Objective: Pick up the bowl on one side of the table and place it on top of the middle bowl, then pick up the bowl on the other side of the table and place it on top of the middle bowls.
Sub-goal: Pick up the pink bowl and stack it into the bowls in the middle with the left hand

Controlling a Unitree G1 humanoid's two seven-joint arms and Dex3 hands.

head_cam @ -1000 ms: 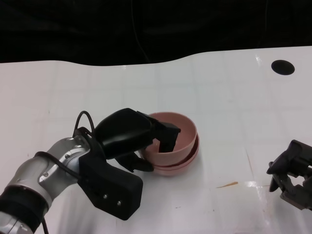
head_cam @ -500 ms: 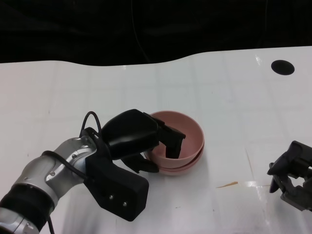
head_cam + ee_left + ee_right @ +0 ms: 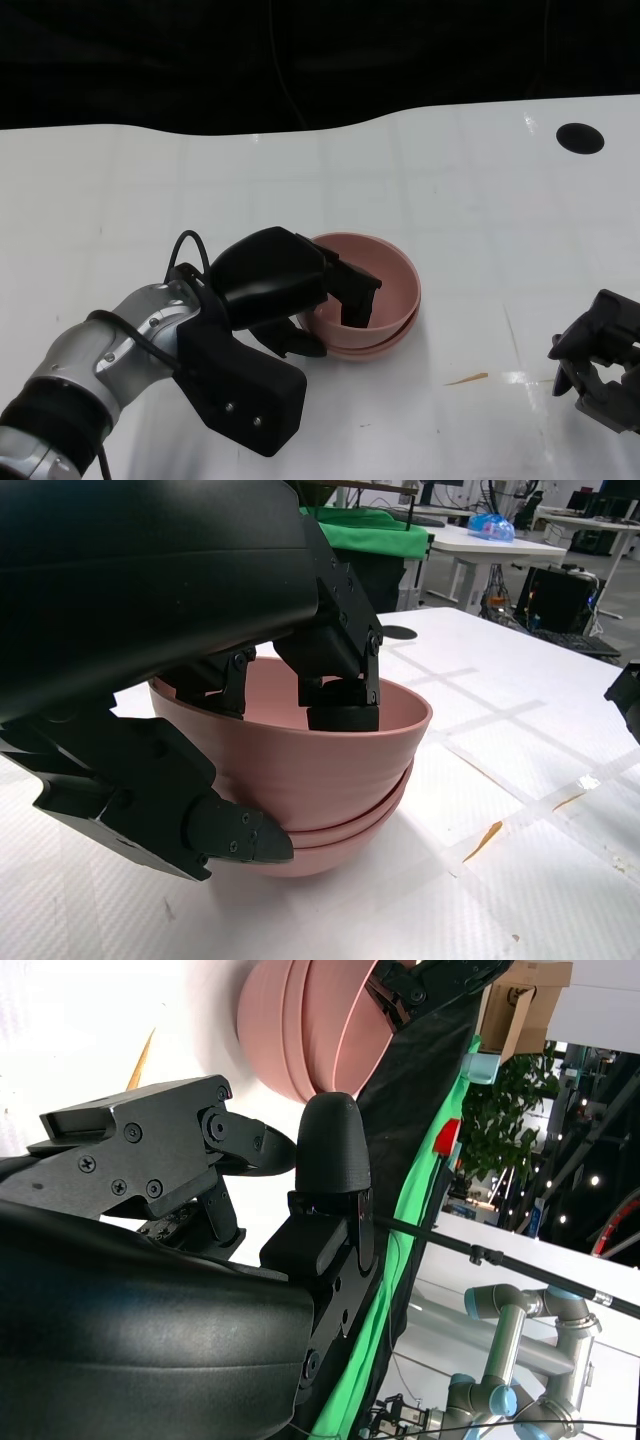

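We're right at the set-down: our left hand (image 3: 275, 285) has the top pink bowl (image 3: 375, 280) by its near rim, fingers (image 3: 340, 695) hooked inside the wall and a lower finger (image 3: 215, 825) pressed against the outside, so the bowl is pinched, not released. Compare a second ago, when that bowl sat cocked up on the near side with a visible gap over the stack (image 3: 375, 340); since then we've carried it a touch toward the right and lowered it, and in the last half second it has barely moved. Now the left wrist view shows three pink rims nested one in another, the top one nearly level and close on the one below. We'd judge that the second placement is all but done, and what remains is to let go and draw the fingers out without dragging the bowl off centre. The stack stands mid-bench (image 3: 480, 200), with a small orange mark (image 3: 466, 379) off toward our right. Our right hand (image 3: 600, 360) waits at the bench's near right, well apart, holding nothing, fingers closed.
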